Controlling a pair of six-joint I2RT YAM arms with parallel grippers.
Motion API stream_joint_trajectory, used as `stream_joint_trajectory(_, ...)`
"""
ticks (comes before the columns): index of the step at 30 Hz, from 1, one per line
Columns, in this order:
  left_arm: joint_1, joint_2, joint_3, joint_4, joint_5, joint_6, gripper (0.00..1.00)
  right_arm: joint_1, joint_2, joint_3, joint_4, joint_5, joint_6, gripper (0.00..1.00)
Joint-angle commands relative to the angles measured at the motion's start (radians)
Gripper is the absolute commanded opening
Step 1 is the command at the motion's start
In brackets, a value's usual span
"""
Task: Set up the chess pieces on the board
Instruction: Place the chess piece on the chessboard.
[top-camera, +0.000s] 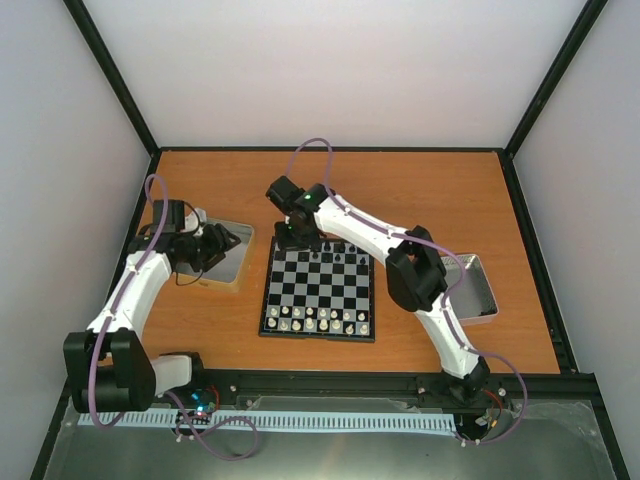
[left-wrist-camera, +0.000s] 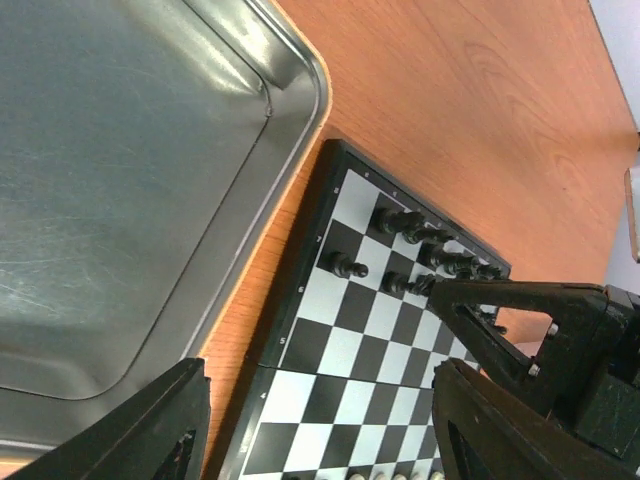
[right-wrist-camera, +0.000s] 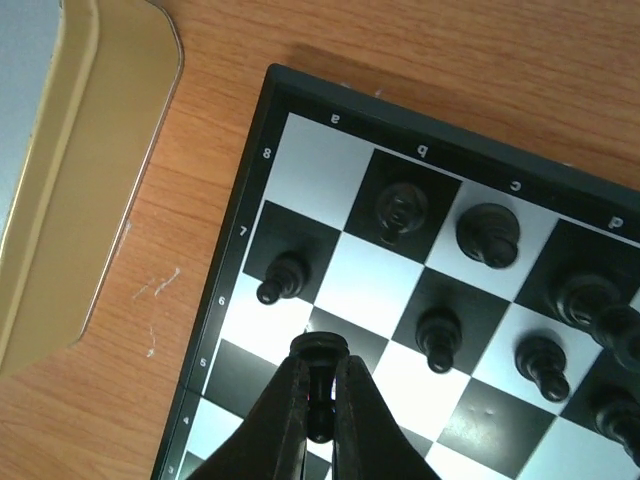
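Observation:
The board lies at the table's middle. Black chess pieces stand in its far rows and whitish ones in its near rows. My right gripper is shut on a black pawn, held just above the board's far-left squares, beside another black pawn. From above, this gripper is at the board's far-left corner. My left gripper is open and empty, hovering where the left tray meets the board. Black pieces and the right fingers show beyond.
A shallow metal tray sits left of the board, with my left gripper over it. Another tray lies to the right, partly behind the right arm. Black frame rails edge the orange table.

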Motion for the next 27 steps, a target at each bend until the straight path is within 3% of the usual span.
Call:
stream_joint_trajectory(1,0.005,-0.014,0.020,-0.036,-0.053,0.080,0.62,0.026,0.066,0.111,-0.131,0.053,0.009,0.03)
stream_joint_trajectory(27,0.005,0.004,0.017,-0.017,-0.005,0.099,0.62,0.025,0.194,0.196,-0.111,0.125,0.036,0.11)
